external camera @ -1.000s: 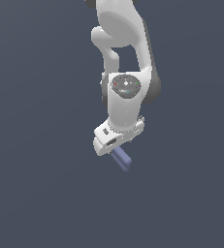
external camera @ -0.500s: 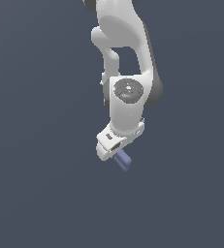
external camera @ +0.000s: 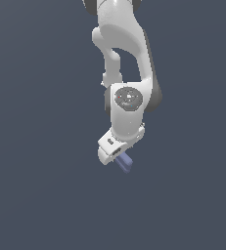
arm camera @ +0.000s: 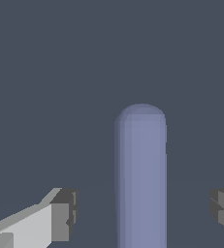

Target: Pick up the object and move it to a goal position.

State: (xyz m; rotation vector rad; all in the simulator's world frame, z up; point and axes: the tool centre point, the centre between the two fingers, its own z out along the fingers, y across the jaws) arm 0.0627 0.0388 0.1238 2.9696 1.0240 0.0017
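Wrist view: claw [arm camera: 141,215] spread wide astride the blue bar [arm camera: 141,179], fingers [arm camera: 60,215] clear, bar's near end cropped

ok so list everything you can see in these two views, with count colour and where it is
bar-like block: one, periwinkle blue, elongated with a rounded end; in the wrist view it lies between the two fingers with a gap on each side; in the exterior view it pokes out from under the hand.
surface: one, plain dark slate grey, fills the background of both views.
arm: one, white with dark joints, comes down from the top of the exterior view.
hand: one, white, at the arm's lower end, right over the block.
fingers: two, grey pads on white bodies, spread wide apart on either side of the block, neither touching it.
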